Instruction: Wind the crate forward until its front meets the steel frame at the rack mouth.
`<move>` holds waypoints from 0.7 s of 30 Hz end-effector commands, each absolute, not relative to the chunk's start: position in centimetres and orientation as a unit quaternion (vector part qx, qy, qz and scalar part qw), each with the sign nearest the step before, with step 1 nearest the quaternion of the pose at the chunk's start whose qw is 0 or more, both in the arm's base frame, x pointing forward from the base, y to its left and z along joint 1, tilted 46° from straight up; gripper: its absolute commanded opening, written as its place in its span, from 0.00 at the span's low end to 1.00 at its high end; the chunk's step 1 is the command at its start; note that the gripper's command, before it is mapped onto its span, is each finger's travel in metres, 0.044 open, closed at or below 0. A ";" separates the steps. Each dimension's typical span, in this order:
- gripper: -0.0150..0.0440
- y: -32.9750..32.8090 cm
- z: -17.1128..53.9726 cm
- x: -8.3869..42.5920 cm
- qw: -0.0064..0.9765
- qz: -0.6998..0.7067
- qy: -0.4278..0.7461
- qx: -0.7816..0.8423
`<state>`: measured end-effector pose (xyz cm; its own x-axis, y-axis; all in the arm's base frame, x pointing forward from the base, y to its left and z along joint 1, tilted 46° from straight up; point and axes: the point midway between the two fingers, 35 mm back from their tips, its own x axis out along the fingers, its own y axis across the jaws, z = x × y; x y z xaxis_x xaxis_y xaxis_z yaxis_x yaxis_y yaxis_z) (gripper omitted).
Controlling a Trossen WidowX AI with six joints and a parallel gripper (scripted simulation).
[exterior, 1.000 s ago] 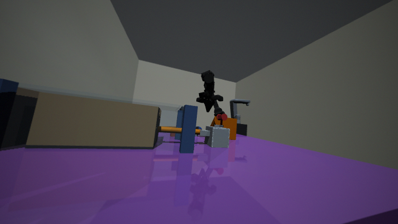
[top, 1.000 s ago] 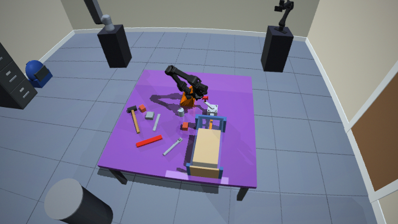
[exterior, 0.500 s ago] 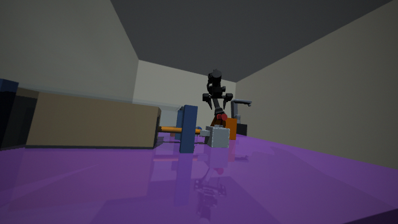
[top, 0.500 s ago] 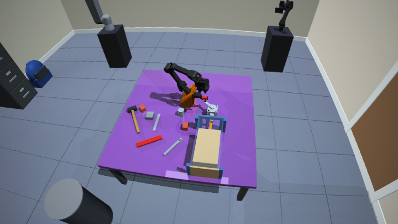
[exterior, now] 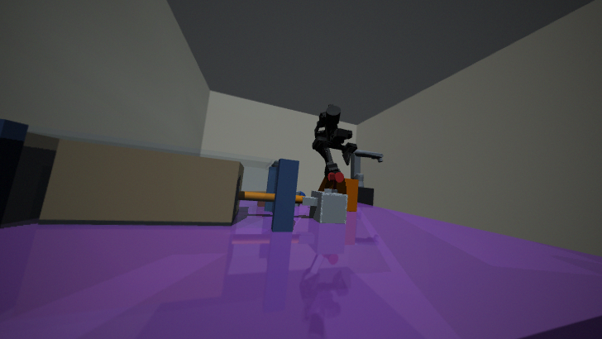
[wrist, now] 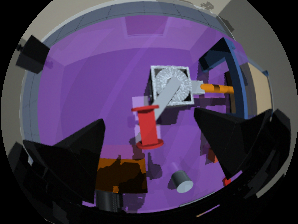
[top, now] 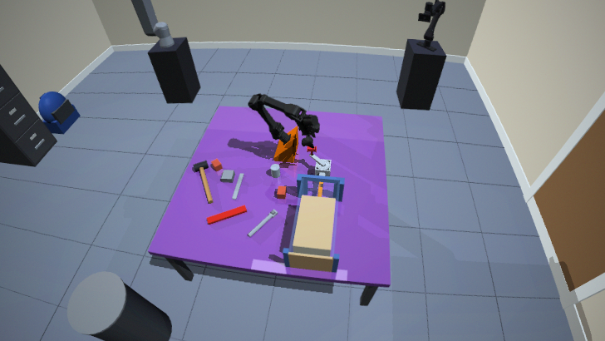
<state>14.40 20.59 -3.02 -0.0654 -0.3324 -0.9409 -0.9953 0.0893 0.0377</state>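
On the bench (top: 360,144) (exterior: 421,269) (wrist: 95,75), left to right from above, we see our hand (top: 311,144) (wrist: 150,117) spread wide and empty, seemingly above the red-gripped handle (top: 318,160) (exterior: 336,176) (wrist: 148,127); the winch (top: 322,166) (exterior: 332,207), handle fitted on top; then the crate (top: 314,222) (exterior: 143,183) (wrist: 258,82), flat, short of the blue frame (top: 320,177) (exterior: 289,195) (wrist: 238,82).

bench (top: 355,140) (exterior: 379,269) (wrist: 95,75): glossy | crate (top: 314,222) (exterior: 143,183): matt | winch (top: 322,168) (exterior: 332,207): rough, metallic

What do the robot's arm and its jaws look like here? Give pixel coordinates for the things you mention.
The arm (top: 277,106) (exterior: 330,126) is black, with chunky joints and slimmer links. Its jaws are two black, wedge-shaped fingers, broad at the base and narrowing toward the tips. No cables or markings are discernible.
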 end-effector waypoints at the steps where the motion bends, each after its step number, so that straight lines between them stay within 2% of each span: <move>1: 1.00 20.4 -3.3 14.2 0.411 0.406 0.609 -0.544; 21: 1.00 18.2 -5.7 14.1 0.411 0.405 0.609 -0.545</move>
<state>14.19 18.88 -5.25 -0.0702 -0.3237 -0.9435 -0.9955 0.0827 0.0457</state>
